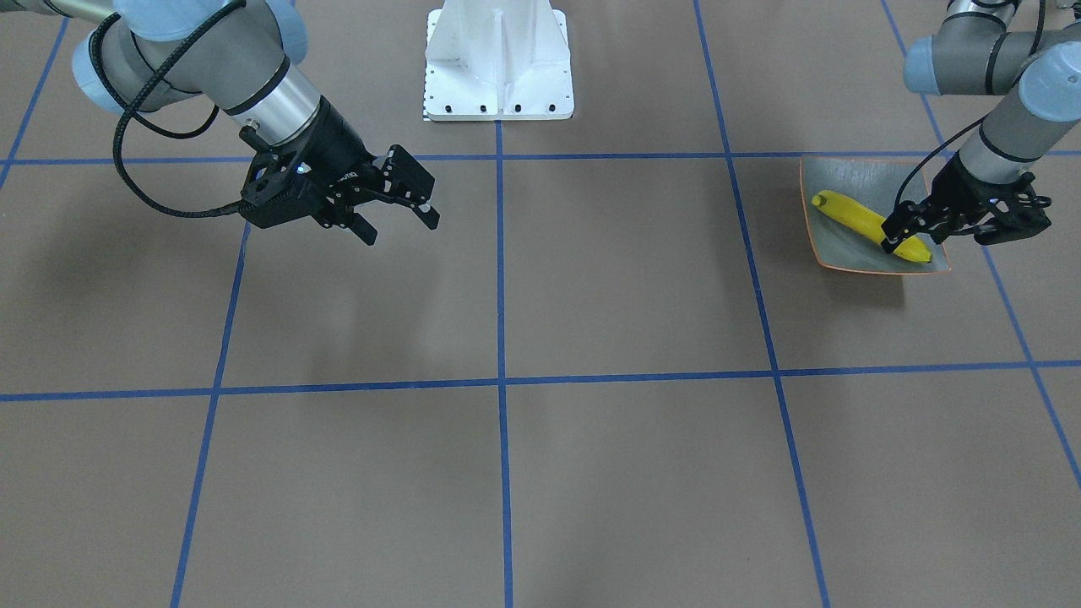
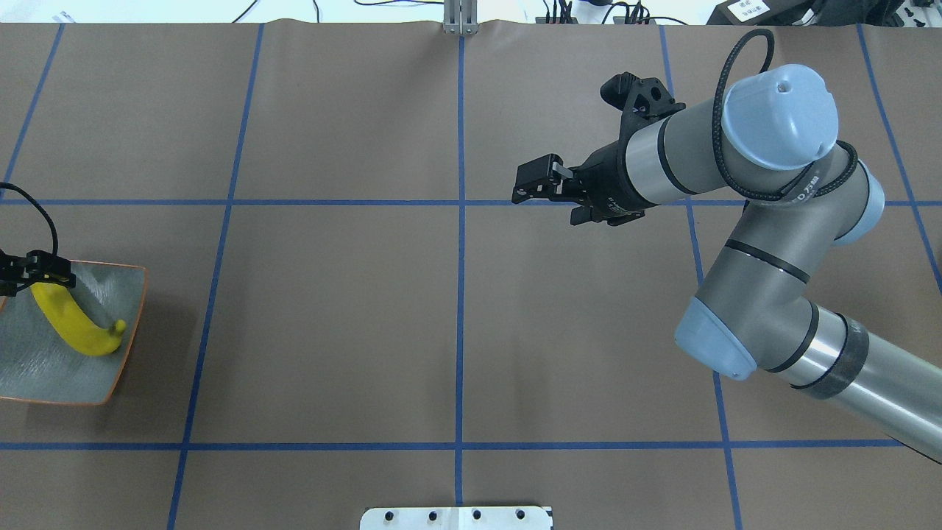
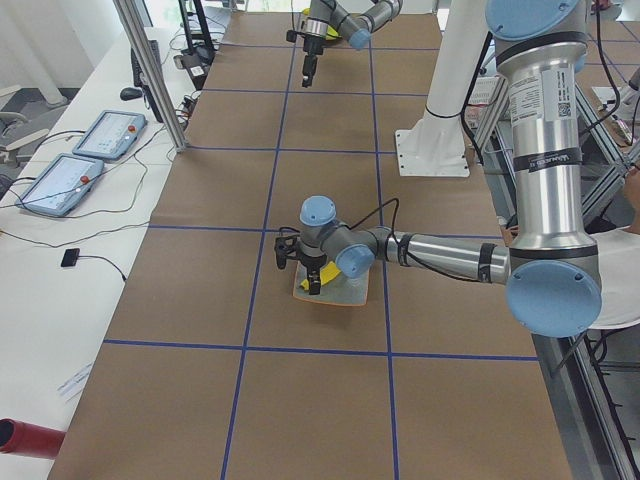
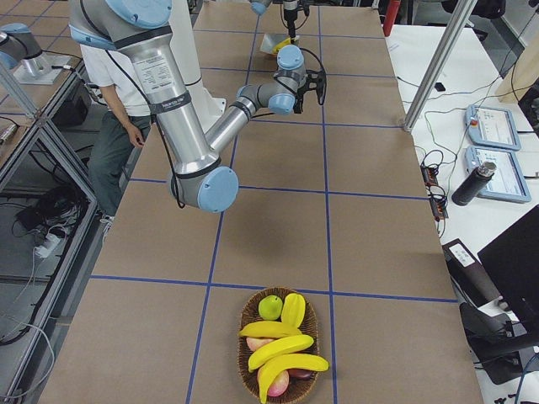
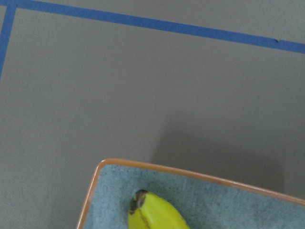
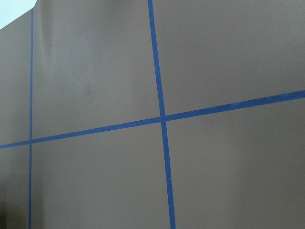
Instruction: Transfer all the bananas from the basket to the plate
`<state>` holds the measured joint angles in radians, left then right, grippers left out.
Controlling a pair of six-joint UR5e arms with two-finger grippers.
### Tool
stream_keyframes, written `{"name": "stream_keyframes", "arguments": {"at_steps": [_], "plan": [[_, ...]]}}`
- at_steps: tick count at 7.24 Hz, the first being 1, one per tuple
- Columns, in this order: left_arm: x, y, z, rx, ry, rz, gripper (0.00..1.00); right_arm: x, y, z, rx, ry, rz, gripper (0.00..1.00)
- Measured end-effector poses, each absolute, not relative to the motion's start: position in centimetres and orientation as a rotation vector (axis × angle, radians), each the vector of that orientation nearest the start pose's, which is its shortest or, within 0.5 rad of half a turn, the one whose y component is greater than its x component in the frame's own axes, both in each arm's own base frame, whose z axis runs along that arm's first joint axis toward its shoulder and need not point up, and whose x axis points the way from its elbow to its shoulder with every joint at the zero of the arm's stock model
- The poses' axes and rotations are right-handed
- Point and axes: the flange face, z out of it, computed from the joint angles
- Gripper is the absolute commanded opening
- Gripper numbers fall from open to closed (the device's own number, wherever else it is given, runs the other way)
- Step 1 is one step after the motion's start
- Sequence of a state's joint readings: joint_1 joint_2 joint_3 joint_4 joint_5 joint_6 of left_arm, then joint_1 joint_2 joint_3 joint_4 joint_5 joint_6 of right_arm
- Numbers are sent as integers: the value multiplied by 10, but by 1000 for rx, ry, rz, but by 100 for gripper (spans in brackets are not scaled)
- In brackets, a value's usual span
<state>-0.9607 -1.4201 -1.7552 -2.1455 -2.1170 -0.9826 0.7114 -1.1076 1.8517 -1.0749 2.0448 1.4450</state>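
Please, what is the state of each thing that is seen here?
plate: flat on the table, holding one banana.
banana: lying on the plate.
basket: holds several bananas and other fruit.
left gripper: at the banana's end; open.
right gripper: open, empty, above the table.

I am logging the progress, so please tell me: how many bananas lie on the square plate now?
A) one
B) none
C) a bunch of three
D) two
A: a single banana lies across the plate, while the other bananas lie in the wicker basket.
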Motion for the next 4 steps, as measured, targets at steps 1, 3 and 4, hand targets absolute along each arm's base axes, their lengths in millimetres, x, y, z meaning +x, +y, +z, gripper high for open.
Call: {"name": "stream_keyframes", "arguments": {"at_steps": [1,3,4], "plan": [[196,-423,576,43,806,-181,100,-392,-455,211,119,-1277,210,100],[192,-428,546,61,867,-169,100,-379,-452,224,123,-1264,226,100],[183,-437,528,69,916,-173,100,-356,-451,247,128,-1238,256,100]]}}
